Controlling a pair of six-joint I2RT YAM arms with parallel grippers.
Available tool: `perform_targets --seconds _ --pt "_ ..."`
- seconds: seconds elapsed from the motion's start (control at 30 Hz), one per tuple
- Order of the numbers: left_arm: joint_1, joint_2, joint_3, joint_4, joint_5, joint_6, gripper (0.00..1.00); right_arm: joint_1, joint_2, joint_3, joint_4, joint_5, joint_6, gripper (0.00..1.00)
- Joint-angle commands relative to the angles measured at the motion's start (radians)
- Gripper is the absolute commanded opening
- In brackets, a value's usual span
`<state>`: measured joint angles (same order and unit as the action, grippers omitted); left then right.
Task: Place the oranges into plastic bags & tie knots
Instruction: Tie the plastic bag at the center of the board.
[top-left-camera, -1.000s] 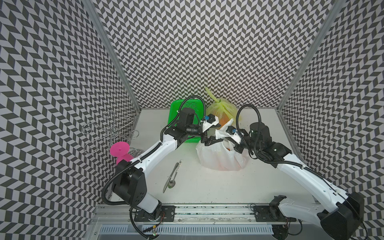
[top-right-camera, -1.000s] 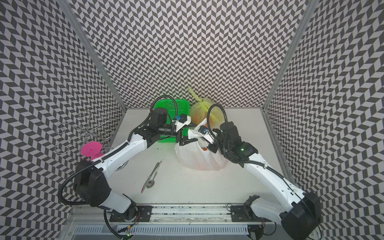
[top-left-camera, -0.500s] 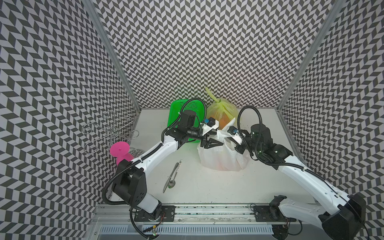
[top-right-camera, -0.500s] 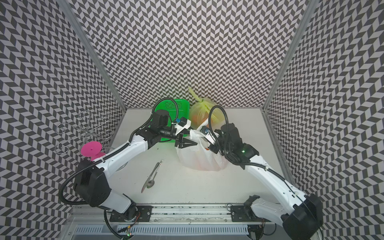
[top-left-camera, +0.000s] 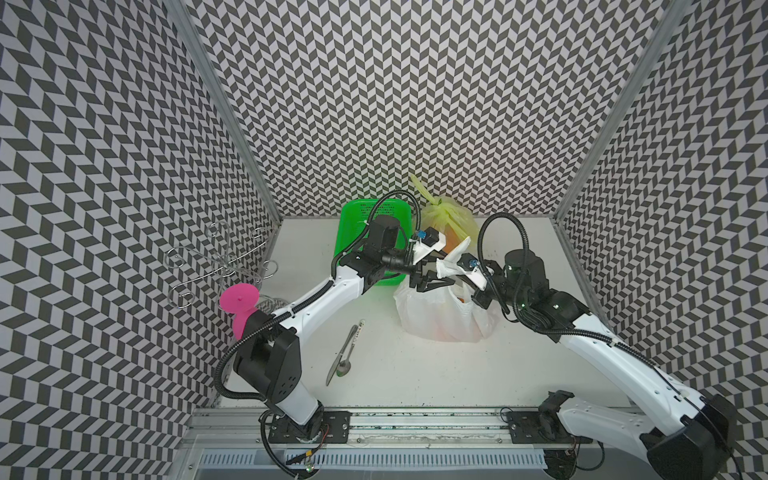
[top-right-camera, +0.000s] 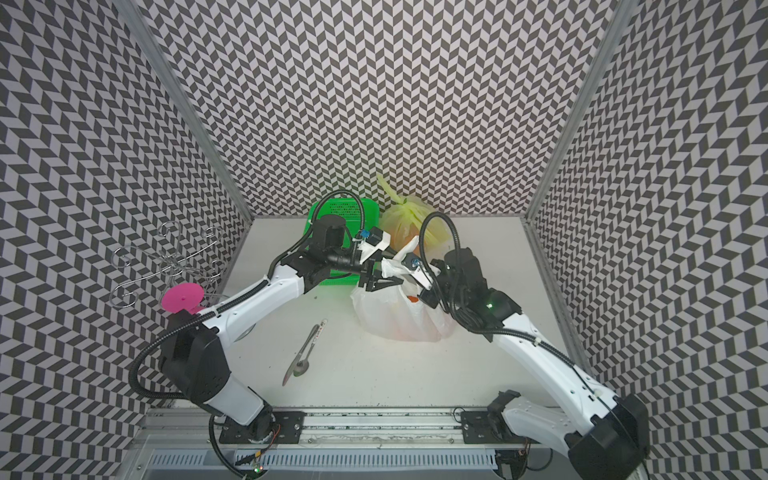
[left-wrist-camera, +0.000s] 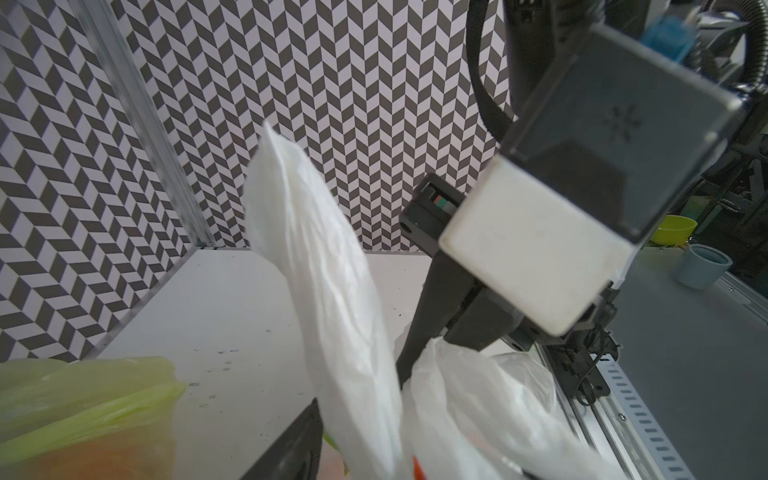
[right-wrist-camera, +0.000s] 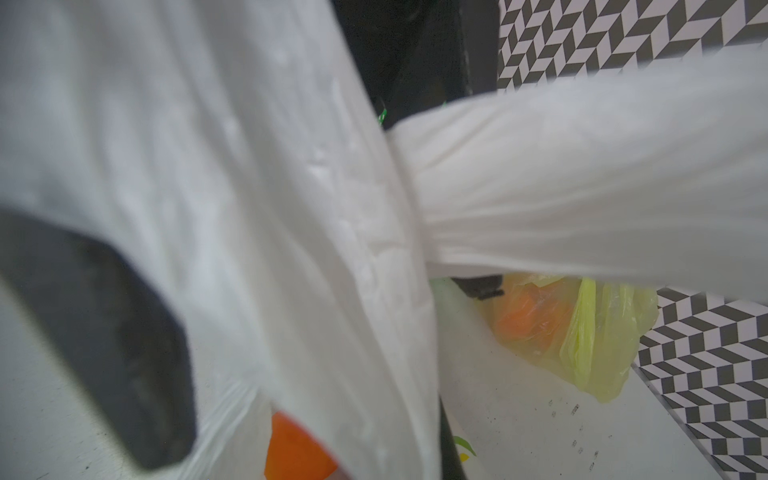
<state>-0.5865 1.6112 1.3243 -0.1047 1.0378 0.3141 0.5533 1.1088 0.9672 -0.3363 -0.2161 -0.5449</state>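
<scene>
The white plastic bag (top-left-camera: 440, 316) (top-right-camera: 395, 320) stands mid-table, an orange (top-left-camera: 457, 297) (right-wrist-camera: 299, 453) showing at its mouth. My right gripper (top-left-camera: 459, 284) (right-wrist-camera: 374, 415) is shut on one white handle. The other white handle strip (left-wrist-camera: 324, 291) (top-left-camera: 455, 253) stands up, crosses it, and passes between the jaws of my open left gripper (top-left-camera: 432, 282) (left-wrist-camera: 407, 461). One left finger (left-wrist-camera: 291, 449) shows beside the strip. Behind stands the yellow-green plastic bag (top-left-camera: 446, 218) (right-wrist-camera: 590, 332), its knot (top-left-camera: 434, 202) tied and oranges (right-wrist-camera: 528, 316) inside.
A green mesh basket (top-left-camera: 365, 232) sits at the back under the left arm. A knife and spoon (top-left-camera: 345, 353) lie in front of the white bag. A pink disc stand (top-left-camera: 239, 299) and a wire hook rack (top-left-camera: 216, 262) stand at the left wall.
The left gripper's jaws narrowed a little around the upright white handle strip and edged toward the right gripper. The right gripper stayed shut on its handle.
</scene>
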Motion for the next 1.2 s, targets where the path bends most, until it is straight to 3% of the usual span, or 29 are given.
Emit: perform_targets --seconds 0.0,0.27,0.87,1.07,1.17 --pt "-0.014 0.005 0.022 0.010 0.026 -0.020 0.70 -0.001 -0.018 -0.014 0.036 0.019 0.008 0.00" --pt "-0.015 -0.036 -0.049 0.116 0.033 -0.110 0.69 -0.001 -0.024 -0.041 0.054 0.030 0.002 0.00" --pt "-0.024 -0.019 -0.079 0.249 -0.033 -0.275 0.43 0.000 -0.027 -0.044 0.054 0.024 -0.007 0.00" --pt "-0.024 -0.017 -0.081 0.266 -0.041 -0.282 0.16 -0.001 -0.036 -0.032 0.051 0.054 -0.004 0.02" --pt "-0.023 -0.021 -0.083 0.243 -0.031 -0.243 0.02 -0.004 -0.047 -0.025 0.058 0.110 0.005 0.08"
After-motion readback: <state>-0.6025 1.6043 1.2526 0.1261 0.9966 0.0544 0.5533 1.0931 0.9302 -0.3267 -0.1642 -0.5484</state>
